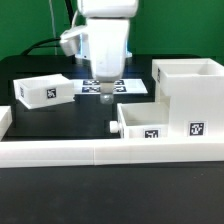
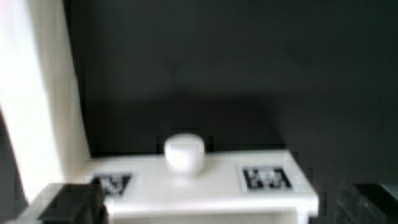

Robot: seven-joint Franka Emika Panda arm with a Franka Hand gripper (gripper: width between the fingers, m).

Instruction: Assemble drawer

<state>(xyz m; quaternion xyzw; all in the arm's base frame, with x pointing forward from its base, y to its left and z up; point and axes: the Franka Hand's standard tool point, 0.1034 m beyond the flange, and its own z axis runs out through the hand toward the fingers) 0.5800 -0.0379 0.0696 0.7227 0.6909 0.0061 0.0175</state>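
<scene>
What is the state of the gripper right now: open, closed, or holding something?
Gripper: open wide, holding nothing.

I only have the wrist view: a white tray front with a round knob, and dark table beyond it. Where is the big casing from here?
Observer: The casing stands at the exterior view's right with its open top up. The knobbed tray sits low against it, knob toward the exterior view's left.
Operator: Is there another tray?
Observer: Yes, a second tray lies alone at the exterior view's left, apart from the rest.
Operator: And where am I?
Observer: The gripper hangs over the marker board, between the two trays.
</scene>
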